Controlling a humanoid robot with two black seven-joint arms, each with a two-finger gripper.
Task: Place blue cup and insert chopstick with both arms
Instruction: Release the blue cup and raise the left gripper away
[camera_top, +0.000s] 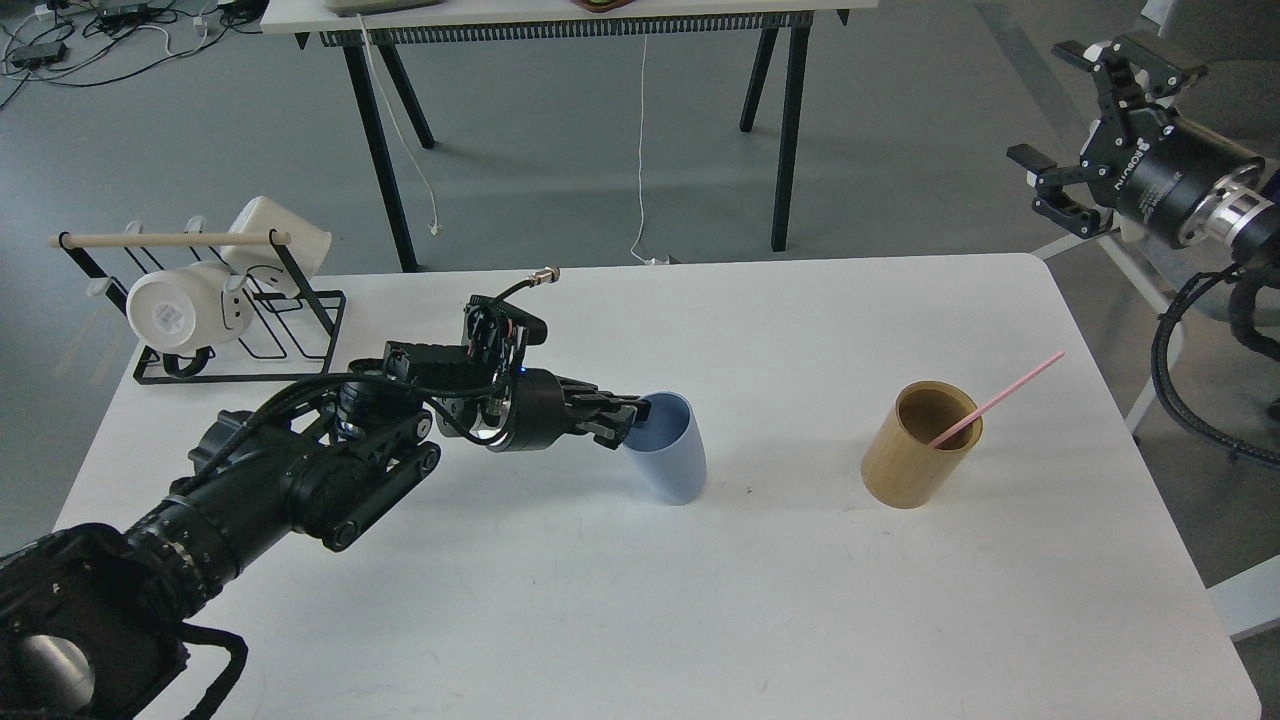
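The blue cup (668, 450) stands on the white table (640, 620), near its middle and tilted slightly, at the tip of the left claw (632, 415). The claw's fingers pinch the near rim, apparently one finger inside the mouth and one outside. The cup looks like thin matte plastic: probably light, fairly stiff, not fragile, and easy to tip. A pinch on the rim wall is a workable hold; a firm squeeze could flex the wall. Nothing can be seen inside the cup from this angle.

To the right of the left claw, well apart from the cup, stands a tan wooden holder (918, 460). It holds the pink chopstick (1000, 400), which leans on the far rim and juts up and to the right. The chopstick is thin, probably light, rigid and smooth. Judged best hold: the exposed upper part, clear of the holder rim.

The right claw (1075, 120) hangs high beyond the table's right edge, fingers spread wide and holding nothing, well apart from the chopstick.

Far to the left of the left claw, a black wire rack (240, 330) carries two white mugs (190, 305) on their sides.
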